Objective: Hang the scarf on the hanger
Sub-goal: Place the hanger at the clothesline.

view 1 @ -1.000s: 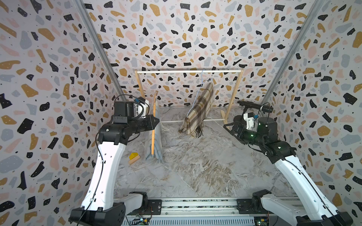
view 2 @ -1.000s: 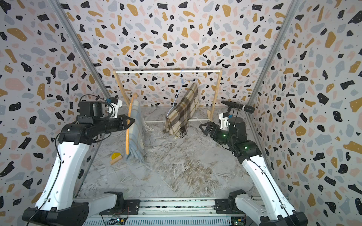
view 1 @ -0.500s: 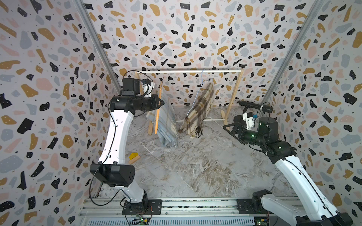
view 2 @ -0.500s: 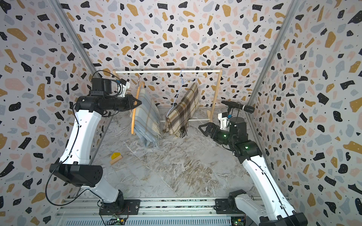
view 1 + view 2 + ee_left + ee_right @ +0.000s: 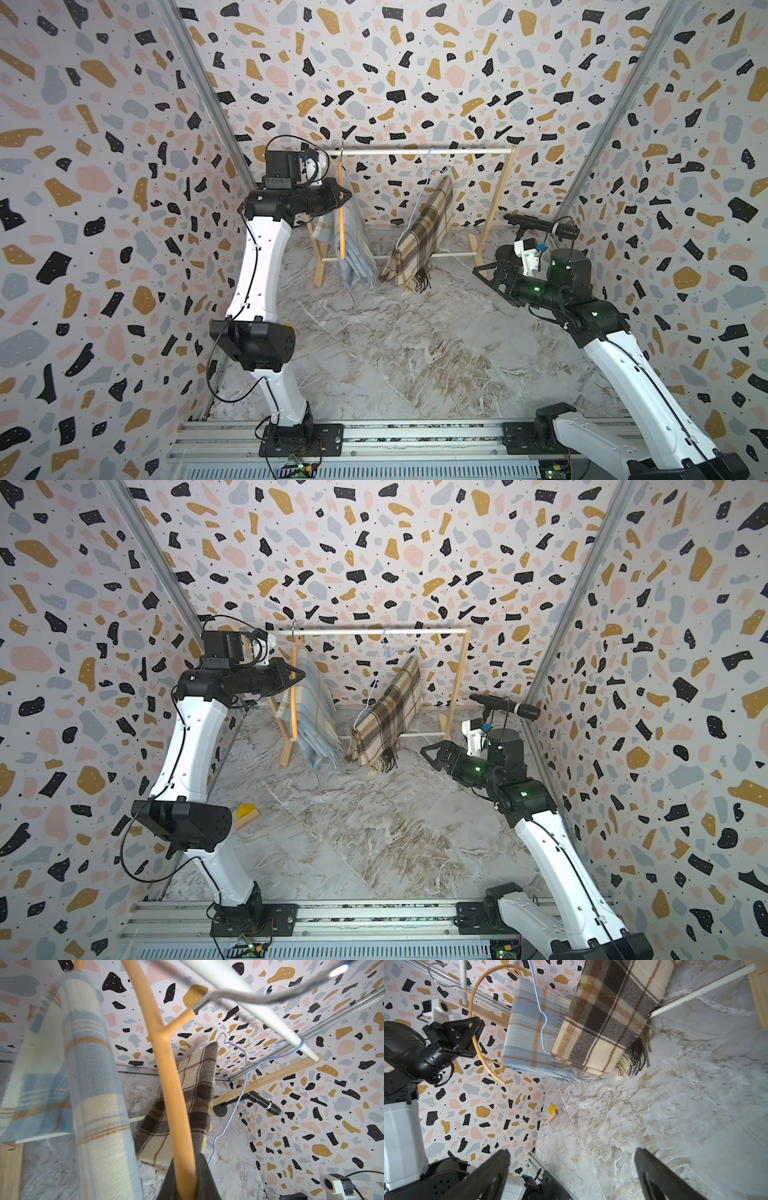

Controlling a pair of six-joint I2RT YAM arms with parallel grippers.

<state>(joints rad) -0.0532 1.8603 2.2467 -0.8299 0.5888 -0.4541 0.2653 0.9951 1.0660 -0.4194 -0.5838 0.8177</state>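
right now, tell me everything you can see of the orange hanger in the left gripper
The orange hanger is a slim, smooth, curved bar, wood or plastic by its look, with a short neck ending in a grey metal hook. It hangs edge-on to the top views at one end of the white rail, with its hook at the rail. The left gripper is shut on its arm, and the blue plaid scarf hangs from it.
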